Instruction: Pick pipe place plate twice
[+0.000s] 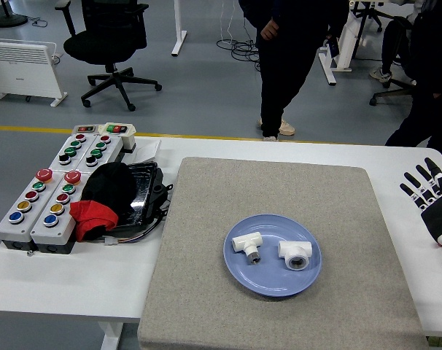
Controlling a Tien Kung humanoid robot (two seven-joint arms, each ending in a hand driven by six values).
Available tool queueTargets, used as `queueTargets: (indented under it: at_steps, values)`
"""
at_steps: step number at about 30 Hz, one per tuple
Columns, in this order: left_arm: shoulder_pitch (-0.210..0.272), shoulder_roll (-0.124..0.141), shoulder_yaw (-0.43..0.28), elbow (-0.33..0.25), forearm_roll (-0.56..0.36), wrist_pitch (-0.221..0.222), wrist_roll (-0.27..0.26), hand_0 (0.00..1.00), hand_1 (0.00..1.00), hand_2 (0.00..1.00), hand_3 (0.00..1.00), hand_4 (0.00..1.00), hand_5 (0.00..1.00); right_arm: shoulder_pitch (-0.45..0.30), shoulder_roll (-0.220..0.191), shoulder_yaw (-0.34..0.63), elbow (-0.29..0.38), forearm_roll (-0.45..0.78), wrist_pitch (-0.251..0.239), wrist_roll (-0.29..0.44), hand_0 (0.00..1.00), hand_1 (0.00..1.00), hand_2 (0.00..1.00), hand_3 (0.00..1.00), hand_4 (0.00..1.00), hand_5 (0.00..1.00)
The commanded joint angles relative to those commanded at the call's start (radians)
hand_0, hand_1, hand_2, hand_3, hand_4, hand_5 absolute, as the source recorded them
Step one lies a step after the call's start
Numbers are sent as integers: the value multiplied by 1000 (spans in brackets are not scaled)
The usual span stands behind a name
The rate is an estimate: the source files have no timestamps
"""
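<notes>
Right robot hand (432,197): fingers spread, empty, at surface's right edge. Both pipe fittings (247,246) (295,254) lie on blue plate (239,273), well apart toward centre.

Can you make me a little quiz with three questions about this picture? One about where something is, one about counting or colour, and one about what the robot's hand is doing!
1. Where is the plate?
A. on the grey mat
B. on the floor
C. on the button boxes

2. How many white pipe pieces lie on the plate?
A. none
B. two
C. five

3. What is the robot's right hand doing?
A. squeezing a pipe
B. lifting the plate
C. holding nothing, fingers spread

Answers:
1. A: grey mat shows all around the blue plate.
2. B: one pipe piece lies left, another right.
3. C: the hand is at the table's right edge, far from the plate.
</notes>
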Motion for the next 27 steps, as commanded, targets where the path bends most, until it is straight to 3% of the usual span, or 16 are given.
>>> queueTargets:
  at_steps: [7,13,18,27]
  values:
    - [1,0,0,0,3,-1,0,732,744,702,650,410,998,-55,31,34,46,-48,-7,17,860,816,910,883,641,652]
    - [6,0,-6,0,15,-4,-1,733,745,702,650,410,998,-129,82,73,85,-132,3,44,859,815,908,882,638,650]
    - [10,0,-11,0,26,-7,0,732,744,702,650,411,998,-183,126,86,95,-217,17,75,860,813,910,881,633,646]
    - [15,-1,-24,-1,50,-12,-1,735,744,702,649,410,998,-229,160,96,104,-293,44,106,856,810,903,877,628,642]
